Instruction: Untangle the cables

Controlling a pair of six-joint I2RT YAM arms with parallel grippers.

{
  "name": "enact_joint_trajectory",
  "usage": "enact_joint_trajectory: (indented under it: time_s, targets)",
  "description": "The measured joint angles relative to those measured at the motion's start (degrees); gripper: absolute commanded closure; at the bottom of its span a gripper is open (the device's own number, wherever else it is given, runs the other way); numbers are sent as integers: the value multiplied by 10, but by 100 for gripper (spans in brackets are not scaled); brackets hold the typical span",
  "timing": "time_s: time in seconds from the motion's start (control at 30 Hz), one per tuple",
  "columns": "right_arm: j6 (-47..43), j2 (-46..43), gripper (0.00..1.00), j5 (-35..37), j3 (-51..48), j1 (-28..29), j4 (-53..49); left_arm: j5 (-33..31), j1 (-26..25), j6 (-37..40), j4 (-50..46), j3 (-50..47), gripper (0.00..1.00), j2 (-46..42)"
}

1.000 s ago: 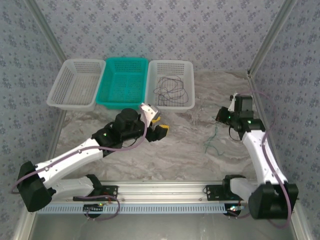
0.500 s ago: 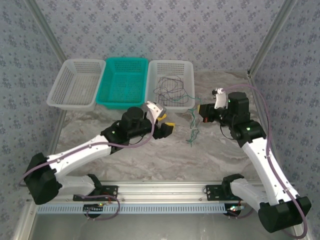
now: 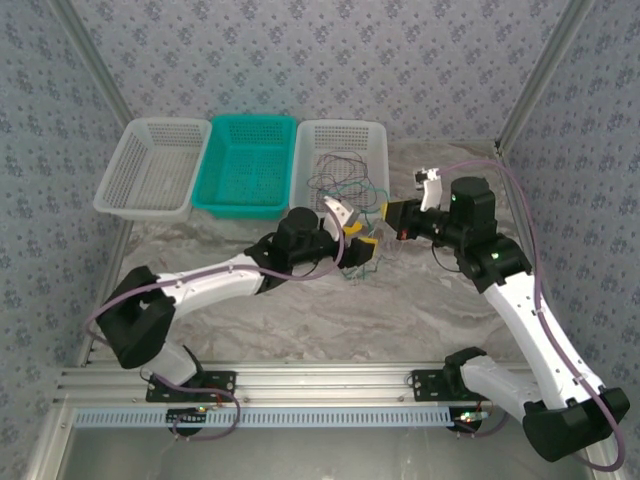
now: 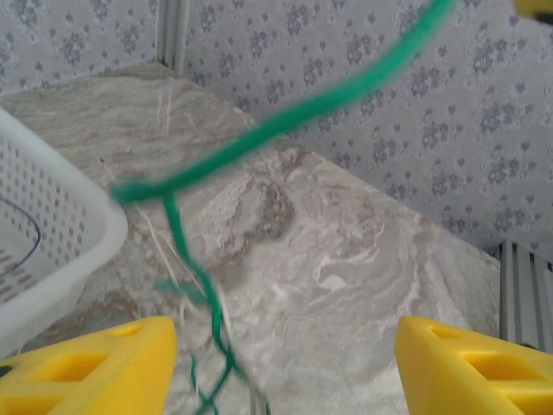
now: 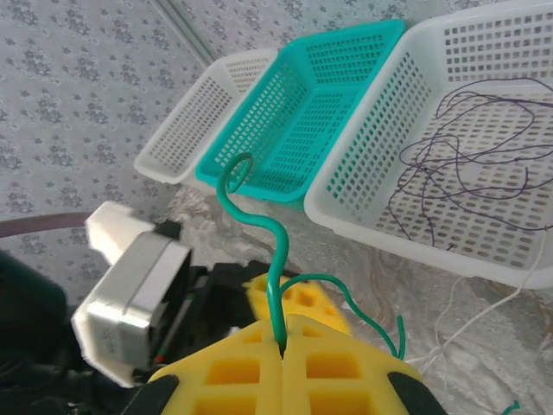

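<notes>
A green cable [image 5: 275,251] rises out of my right gripper [image 5: 283,346], which is shut on it; in the top view the right gripper [image 3: 390,215] hovers just in front of the right white basket [image 3: 378,150]. The cable's loose green strands [image 4: 194,277] hang down between the yellow fingers [image 4: 86,363] of my left gripper [image 4: 287,350], which is open and touches nothing. From above, the left gripper [image 3: 362,250] sits just left of and below the right one. Several dark cables [image 3: 335,180] lie tangled in that basket, the dark cables [image 5: 467,147] being in the right wrist view too.
A teal basket [image 3: 250,165] stands in the middle of the back row and another white basket [image 3: 150,170] to its left. The right basket's corner [image 4: 52,225] is close to the left finger. Thin pale strands [image 5: 484,311] trail over the marble table [image 3: 300,320].
My right gripper has carried the green cable from the table's right side up and left to the white basket's front. The left arm has stretched rightward until its open fingers straddle the hanging strands.
</notes>
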Motion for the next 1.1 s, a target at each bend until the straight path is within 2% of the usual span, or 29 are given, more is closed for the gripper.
enact_joint_trajectory:
  time_s: [0.1,0.33,0.4,0.47,0.53,0.57,0.73,0.77,0.8,0.87,0.97,1.1]
  targets:
    - [13,1,100,-2,0,5,0,-12,0,-24,40,7,42,17]
    - [36,2,100,-5,1,5,0,-29,1,-56,82,14,92,30]
    - [39,2,96,-6,2,5,0,-34,1,-61,81,21,100,38]
    - [42,2,79,-5,3,5,-1,-35,1,-68,81,29,100,44]
    - [41,0,49,3,5,5,-3,-33,0,-70,81,41,100,46]
    - [42,-2,41,9,5,5,-6,-30,0,-71,82,46,100,46]
    - [31,-48,29,71,-8,5,-17,-23,0,-82,89,72,100,46]
    - [31,-65,20,87,-18,5,-17,-21,0,-84,91,73,100,46]
    - [32,-90,17,106,-35,5,-13,-19,0,-87,93,74,100,46]
    - [37,-139,18,141,-82,4,1,-16,0,-92,94,76,100,46]
    - [44,-197,27,153,-169,4,43,-14,0,-95,93,81,100,46]
    - [63,-183,36,121,-267,5,115,-12,0,-98,92,92,100,46]
